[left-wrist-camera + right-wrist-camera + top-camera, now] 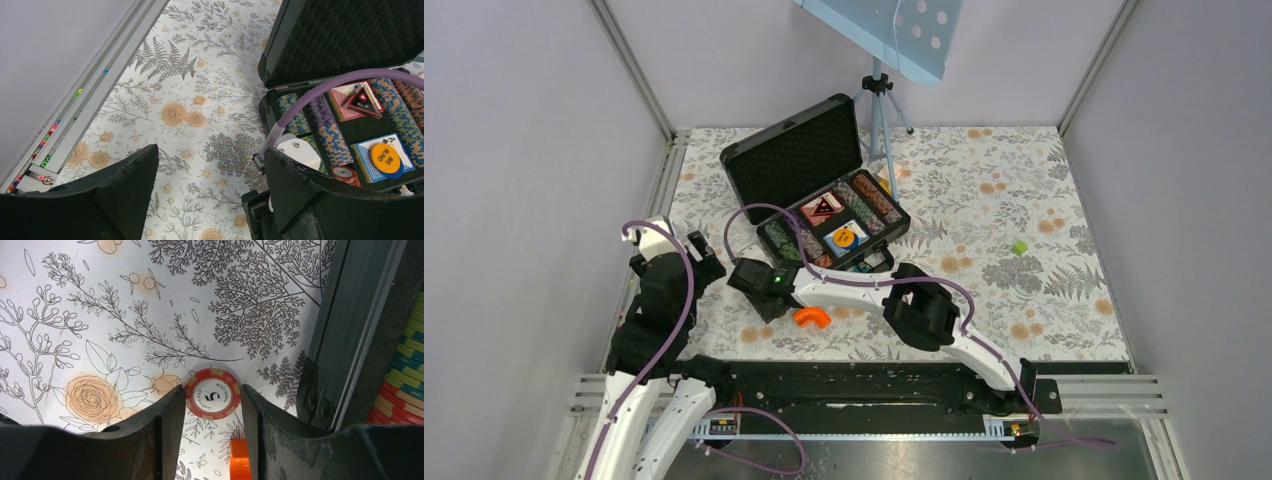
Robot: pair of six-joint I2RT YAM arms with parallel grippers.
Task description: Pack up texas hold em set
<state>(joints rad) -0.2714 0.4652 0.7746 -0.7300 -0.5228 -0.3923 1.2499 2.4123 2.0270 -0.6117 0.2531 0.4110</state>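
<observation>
red chip (213, 400) flat on worktop, just off open case's (796, 152) near-left corner | case far-middle of worktop, lid up | right tool (213, 391) straddles chip's rim, grip cannot tell | left tool (211, 150) wide, empty, by left edge

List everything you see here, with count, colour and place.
briefcase: one, black, open, far middle of table
chip rows: several, striped, inside briefcase
red deck: one, red, inside briefcase
blue deck: one, blue, inside briefcase
loose chip: one, red, on table beside briefcase
curved piece: one, orange, near loose chip
small block: one, green, right side of table
tripod: one, grey, behind briefcase
left end effector: one, black, open
right end effector: one, black, fingers flanking loose chip
</observation>
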